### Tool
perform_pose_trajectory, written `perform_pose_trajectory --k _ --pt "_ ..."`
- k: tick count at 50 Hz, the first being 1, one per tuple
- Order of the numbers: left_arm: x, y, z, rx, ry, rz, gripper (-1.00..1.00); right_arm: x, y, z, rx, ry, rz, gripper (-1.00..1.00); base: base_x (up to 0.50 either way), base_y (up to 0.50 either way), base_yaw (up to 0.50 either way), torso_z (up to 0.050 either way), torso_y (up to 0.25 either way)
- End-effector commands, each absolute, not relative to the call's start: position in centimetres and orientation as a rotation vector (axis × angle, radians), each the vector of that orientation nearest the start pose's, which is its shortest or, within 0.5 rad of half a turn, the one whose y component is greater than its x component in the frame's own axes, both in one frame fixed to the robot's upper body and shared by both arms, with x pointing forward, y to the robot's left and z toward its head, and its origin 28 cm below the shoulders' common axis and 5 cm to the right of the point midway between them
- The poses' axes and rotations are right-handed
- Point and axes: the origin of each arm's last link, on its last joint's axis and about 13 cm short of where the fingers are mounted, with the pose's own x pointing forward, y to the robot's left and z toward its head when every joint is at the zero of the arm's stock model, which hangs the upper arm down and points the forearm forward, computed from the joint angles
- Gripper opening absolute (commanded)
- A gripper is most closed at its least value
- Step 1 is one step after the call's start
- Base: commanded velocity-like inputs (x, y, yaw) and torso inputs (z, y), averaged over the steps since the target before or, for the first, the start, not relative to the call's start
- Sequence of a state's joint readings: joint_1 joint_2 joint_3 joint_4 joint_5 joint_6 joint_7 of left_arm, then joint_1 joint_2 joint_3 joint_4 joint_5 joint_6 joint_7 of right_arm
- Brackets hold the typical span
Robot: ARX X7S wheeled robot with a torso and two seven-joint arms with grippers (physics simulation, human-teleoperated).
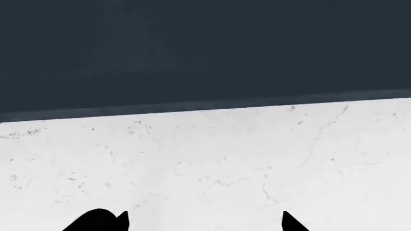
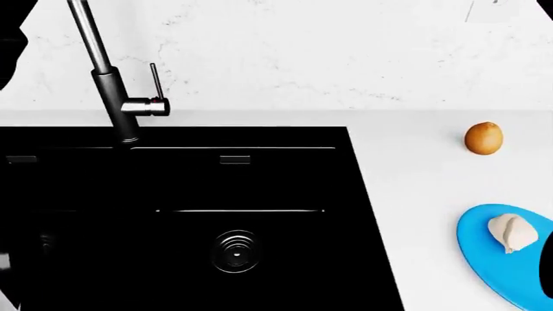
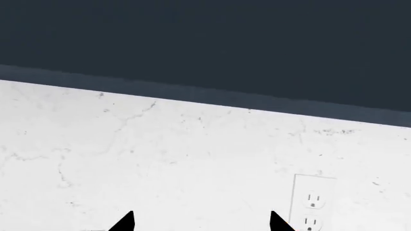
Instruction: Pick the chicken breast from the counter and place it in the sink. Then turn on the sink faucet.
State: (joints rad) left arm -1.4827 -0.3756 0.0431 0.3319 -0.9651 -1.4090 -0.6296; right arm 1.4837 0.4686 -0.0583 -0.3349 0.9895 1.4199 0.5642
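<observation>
From my head camera, the chicken breast (image 2: pixel 511 232) sits at the lower right of the frame, resting on a blue plate (image 2: pixel 496 269) that runs off the right and bottom edges. The plate lies on the white counter (image 2: pixel 415 194). Further up, at the right, an orange-brown egg (image 2: pixel 483 138) stands alone on the counter, well apart from the plate.

The black sink (image 2: pixel 173 220) fills the left and middle of the frame, with its round drain (image 2: pixel 236 252) low in the centre and a ledge running across above it. The faucet (image 2: pixel 112 78) rises from the sink's back edge at the upper left, tilting up out of the frame, with its short lever (image 2: pixel 154 81) standing upright just to its right.

My left gripper (image 1: pixel 205 222) shows only two dark fingertips (image 1: pixel 122 220) at the bottom edge of its wrist picture, set apart with nothing between them, facing a white marbled wall under a dark panel. My right gripper (image 3: pixel 201 222) shows the same way, tips spread with nothing between them, facing that wall with an outlet (image 3: pixel 313 204) at the lower right.
</observation>
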Motion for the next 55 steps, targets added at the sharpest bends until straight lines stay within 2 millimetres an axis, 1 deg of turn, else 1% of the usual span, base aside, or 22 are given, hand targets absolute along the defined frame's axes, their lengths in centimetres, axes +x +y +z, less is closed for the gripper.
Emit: perform_pose_trajectory --k 1,2,4,5,8,14,18,26,28,30,34,41,48,53,55 --pt "26.9 23.7 37.5 0.044 -0.289 0.007 1.0 26.1 -14.7 38.1 -0.108 -0.292 -0.003 1.0 0.0 0.0 0.0 0.0 0.0" --pt "27.1 23.7 37.1 0.043 -0.28 0.006 1.0 26.2 -14.7 37.9 -0.108 -0.29 -0.004 1.0 0.0 0.0 0.0 0.0 0.0" --pt "27.8 23.7 35.2 0.043 -0.243 0.005 1.0 26.4 -14.8 37.4 -0.103 -0.282 -0.005 1.0 0.0 0.0 0.0 0.0 0.0" --pt "27.9 23.8 35.1 0.041 -0.241 0.005 1.0 26.4 -14.8 37.3 -0.104 -0.281 -0.005 1.0 0.0 0.0 0.0 0.0 0.0" --pt "28.7 23.8 33.5 0.031 -0.207 0.003 1.0 26.8 -15.0 36.3 -0.125 -0.277 -0.021 1.0 0.0 0.0 0.0 0.0 0.0" --pt "29.3 23.8 31.9 0.024 -0.176 -0.001 1.0 27.5 -15.1 34.8 -0.116 -0.253 -0.022 1.0 0.0 0.0 0.0 0.0 0.0" --pt "29.8 23.8 31.0 0.025 -0.158 0.001 1.0 27.6 -15.3 34.4 -0.112 -0.247 -0.025 1.0 0.0 0.0 0.0 0.0 0.0" --pt "31.4 23.8 30.2 0.019 -0.156 0.013 1.0 27.6 -15.3 34.2 -0.115 -0.25 -0.024 1.0 0.0 0.0 0.0 0.0 0.0" --pt "31.4 23.8 30.2 0.019 -0.157 0.013 1.0 27.6 -15.3 34.2 -0.115 -0.25 -0.024 1.0 0.0 0.0 0.0 0.0 0.0" --pt "32.7 23.8 30.2 0.015 -0.153 0.038 1.0 27.5 -15.3 34.1 -0.115 -0.25 -0.022 1.0 0.0 0.0 0.0 0.0 0.0" --pt "33.6 23.9 30.2 -0.003 -0.145 0.054 1.0 27.3 -15.3 34.2 -0.114 -0.254 -0.018 1.0 0.0 0.0 0.0 0.0 0.0" --pt "35.2 23.7 29.2 -0.002 -0.13 0.059 1.0 27.3 -15.5 34.1 -0.114 -0.254 -0.021 1.0 0.0 0.0 0.0 0.0 0.0" --pt "35.3 23.6 29.3 -0.001 -0.128 0.064 1.0 26.8 -16.1 34.2 -0.109 -0.263 -0.025 1.0 0.0 0.0 0.0 0.0 0.0" --pt "35.6 23.7 29.4 -0.004 -0.127 0.065 1.0 25.7 -17.1 34.8 -0.135 -0.267 -0.043 1.0 0.0 0.0 0.0 0.0 0.0" --pt "35.7 23.7 29.4 -0.007 -0.126 0.066 1.0 24.9 -17.9 34.9 -0.163 -0.236 -0.075 1.0 0.0 0.0 0.0 0.0 0.0"
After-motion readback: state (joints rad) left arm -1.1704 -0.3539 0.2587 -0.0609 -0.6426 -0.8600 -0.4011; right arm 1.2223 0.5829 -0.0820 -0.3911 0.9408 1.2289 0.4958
